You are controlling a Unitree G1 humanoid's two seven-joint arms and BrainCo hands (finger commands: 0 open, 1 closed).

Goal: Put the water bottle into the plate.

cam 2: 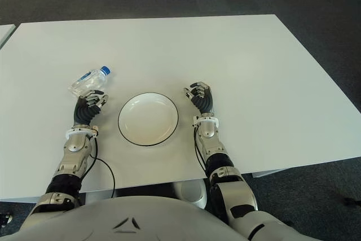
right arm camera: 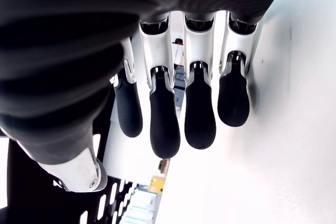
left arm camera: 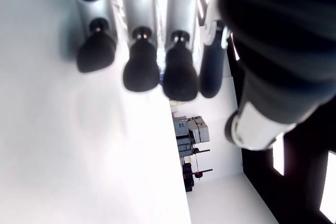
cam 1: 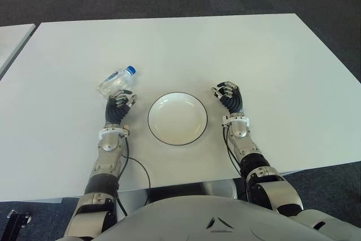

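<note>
Left hand (cam 1: 119, 107), fingers (left arm camera: 142, 69) loosely curled, holding nothing, water bottle (cam 1: 117, 80) lying just beyond the fingertips, plate (cam 1: 177, 118) waiting alongside; right hand (cam 1: 229, 97) idle.

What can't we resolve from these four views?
- Water bottle label text: too small in both eye views.
- Contact between left robot hand and bottle: eye views show them adjacent only; the left wrist view shows fingers, with only parts of the bottle between them.
- Right robot hand, right of the plate: whether it touches the table is unclear.
</note>
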